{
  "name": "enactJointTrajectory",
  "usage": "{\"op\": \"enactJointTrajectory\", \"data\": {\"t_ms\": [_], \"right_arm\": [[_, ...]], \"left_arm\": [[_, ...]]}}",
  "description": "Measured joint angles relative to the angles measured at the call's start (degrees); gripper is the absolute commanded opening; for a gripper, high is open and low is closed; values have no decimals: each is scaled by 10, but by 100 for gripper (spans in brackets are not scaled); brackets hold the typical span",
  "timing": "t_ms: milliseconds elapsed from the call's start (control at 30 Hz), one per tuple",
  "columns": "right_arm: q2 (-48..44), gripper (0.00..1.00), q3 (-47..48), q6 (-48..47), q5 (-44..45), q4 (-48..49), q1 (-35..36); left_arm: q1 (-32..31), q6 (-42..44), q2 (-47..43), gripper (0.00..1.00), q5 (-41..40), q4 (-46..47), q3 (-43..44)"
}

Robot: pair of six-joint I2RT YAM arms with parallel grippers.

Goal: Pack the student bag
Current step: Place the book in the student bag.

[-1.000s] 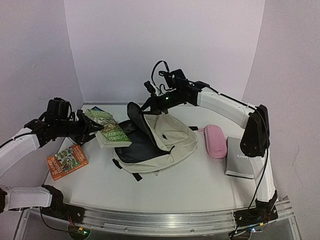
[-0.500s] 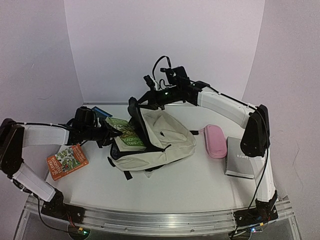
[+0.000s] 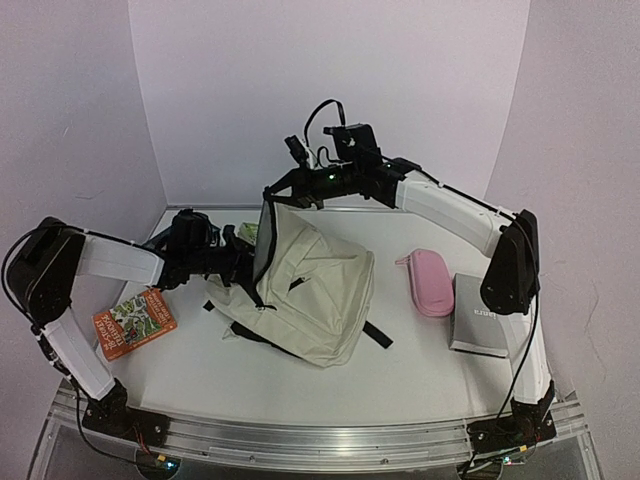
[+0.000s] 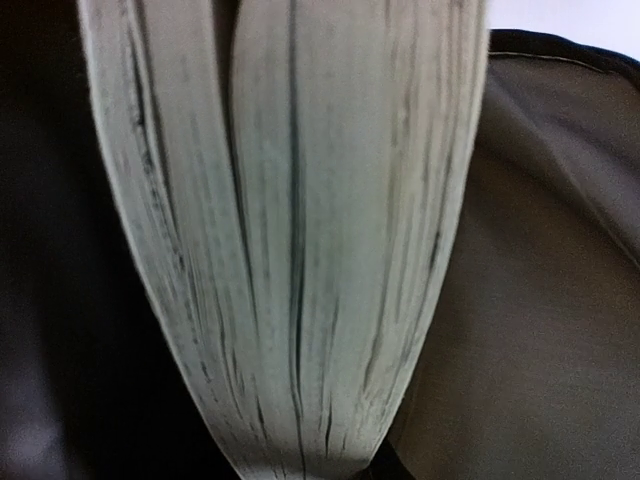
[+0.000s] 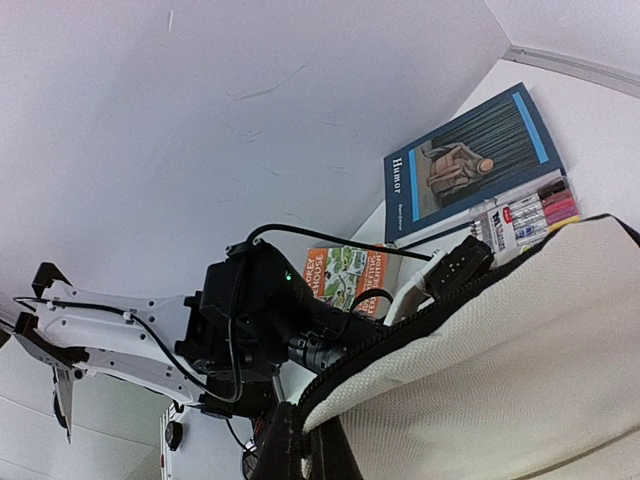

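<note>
The cream student bag (image 3: 320, 285) lies mid-table with its open mouth raised toward the left. My right gripper (image 3: 278, 190) is shut on the bag's black zipper rim and holds it up; its fingers (image 5: 290, 450) pinch that rim in the right wrist view, with the bag's cream fabric (image 5: 520, 350) beside them. My left gripper (image 3: 240, 262) reaches into the bag's mouth, shut on a green book (image 3: 247, 232). The book's page edges (image 4: 290, 250) fill the left wrist view, with the bag's dark lining (image 4: 540, 300) around them. The left fingers are hidden.
An orange book (image 3: 134, 322) lies at the front left. A pink pencil case (image 3: 432, 282) and a grey book (image 3: 480, 315) lie at the right. A blue book (image 5: 470, 165) and a marker pack (image 5: 530, 215) sit at the back left by the wall.
My left gripper has pushed the green book rightward into the bag's mouth. My right gripper has lifted the rim higher, and the bag's body has swung down toward the front.
</note>
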Motion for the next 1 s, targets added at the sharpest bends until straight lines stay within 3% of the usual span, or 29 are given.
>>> {"op": "enactJointTrajectory", "data": {"t_ms": [267,500,767,1000], "right_arm": [[0,0,-15,-14,-28,16,-1],[0,0,-14,-51,-61,-23,-11],[34,0,117,-128,-51,-160,-25],[55,0,165,-149,-53,-203,-24]], "left_arm": [[4,95,-158,0,10,-203,1],[13,135,-181,0,29,-312,16],[11,138,-164,0,90,-325,21],[5,135,-154,0,115,-314,21]]}}
